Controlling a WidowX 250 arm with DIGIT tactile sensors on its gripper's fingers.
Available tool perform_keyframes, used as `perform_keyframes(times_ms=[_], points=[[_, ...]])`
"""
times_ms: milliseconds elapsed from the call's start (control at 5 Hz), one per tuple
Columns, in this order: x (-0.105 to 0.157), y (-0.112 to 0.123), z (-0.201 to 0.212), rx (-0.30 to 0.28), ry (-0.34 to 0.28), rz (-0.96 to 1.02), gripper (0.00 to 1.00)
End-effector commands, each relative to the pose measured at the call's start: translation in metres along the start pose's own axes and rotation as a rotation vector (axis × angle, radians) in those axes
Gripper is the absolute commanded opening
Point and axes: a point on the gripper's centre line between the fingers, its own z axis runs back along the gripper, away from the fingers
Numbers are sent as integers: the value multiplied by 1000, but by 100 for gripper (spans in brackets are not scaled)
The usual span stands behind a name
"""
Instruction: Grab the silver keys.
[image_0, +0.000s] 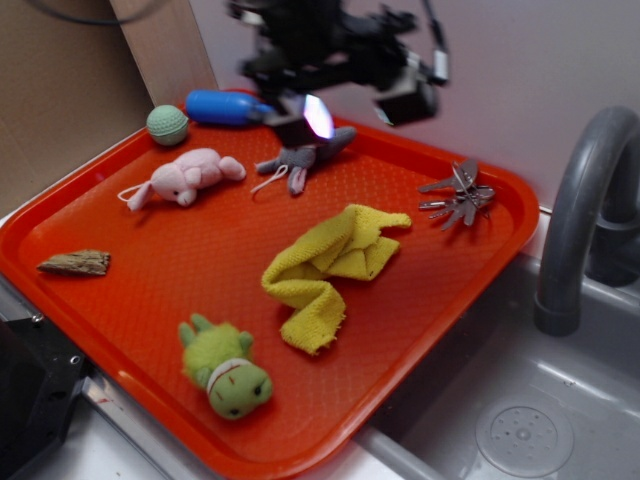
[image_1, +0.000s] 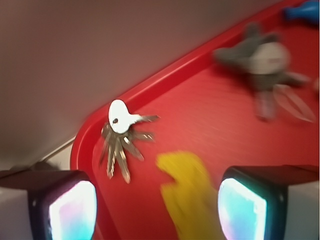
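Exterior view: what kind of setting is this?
Probably a mock or toy kitchen sink station, not a real kitchen. A grey faucet stands over a grey sink basin with a drain, and beside it an orange tray holds plush toys, a yellow cloth and the silver keys.

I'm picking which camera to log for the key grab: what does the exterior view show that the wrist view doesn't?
Only the exterior view shows the green plush, pink plush, wood chip, green ball and faucet. Only the wrist view shows both fingers close up, spread apart. Both show the silver keys, yellow cloth, grey plush and red tray.
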Motion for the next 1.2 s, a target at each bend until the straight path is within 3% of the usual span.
perform_keyframes(times_ms=[0, 200, 400, 1000], points=[[45, -35, -20, -34, -22, -9, 100], [28, -34, -30, -13, 73, -51, 100], [6, -22, -20, -31, 101, -43, 100], [7, -39, -36, -68, 79, -137, 100]])
